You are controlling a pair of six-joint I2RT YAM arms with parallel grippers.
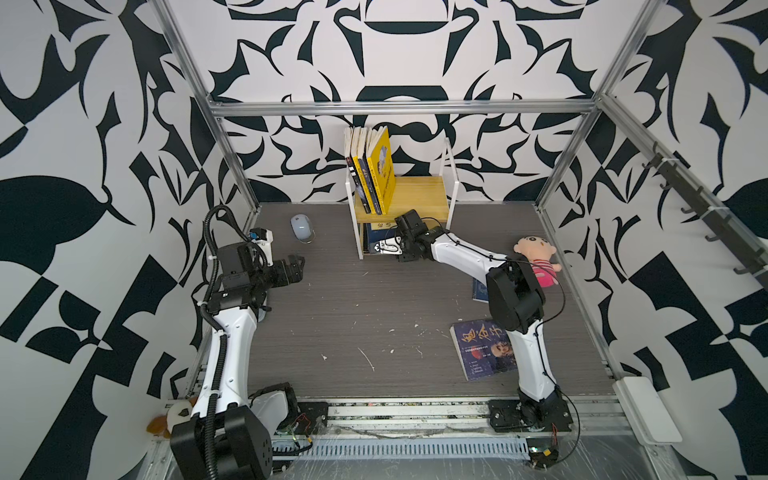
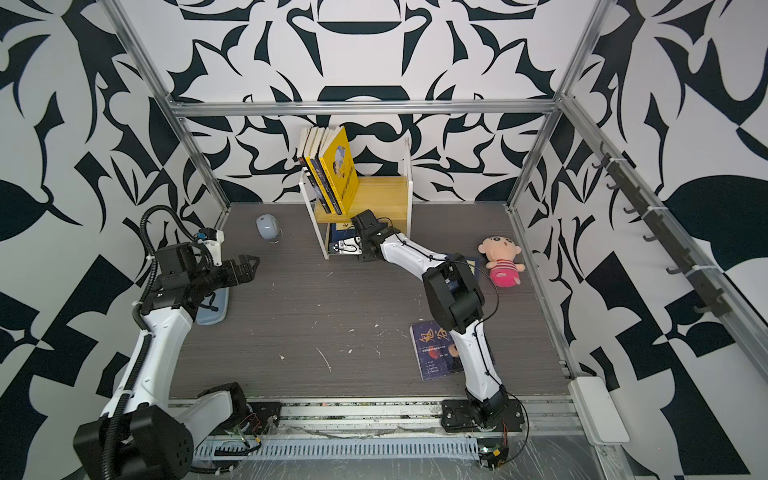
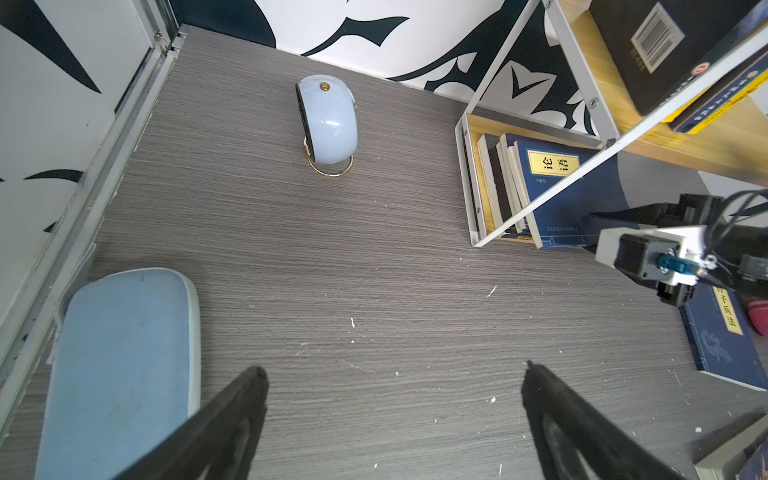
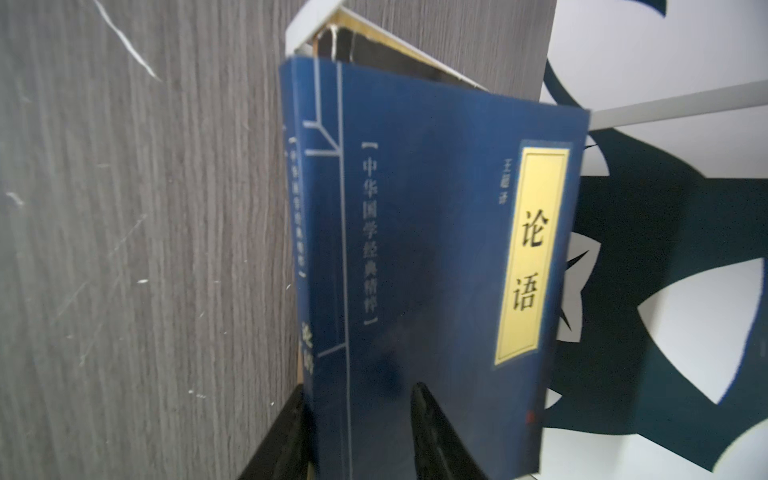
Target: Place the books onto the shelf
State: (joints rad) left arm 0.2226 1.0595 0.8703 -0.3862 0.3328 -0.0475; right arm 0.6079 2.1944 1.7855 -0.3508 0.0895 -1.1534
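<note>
While left end effector [image 3: 395, 368] gapes over open table [image 1: 353, 316], right end effector [image 4: 357, 388] parted astride edge of navy book [image 4: 415, 249], inside shelf [image 1: 419, 195].

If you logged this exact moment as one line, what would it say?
right gripper: straddles navy book in shelf lower tier, grip unclear | left gripper: open, empty | portrait book: flat on table

Between the wide-apart jaws of the left gripper [image 3: 395, 374] and ahead of them the table [image 3: 374, 257] is bare. Further ahead stands a pale blue round object [image 3: 328, 120]; beside one jaw lies a blue pad [image 3: 120, 365], beyond the other the shelf [image 3: 465, 183]. A navy book [image 4: 415, 249] fills the gap between the jaws of the right gripper [image 4: 359, 388], with other books [image 4: 395, 66] behind it.
</note>
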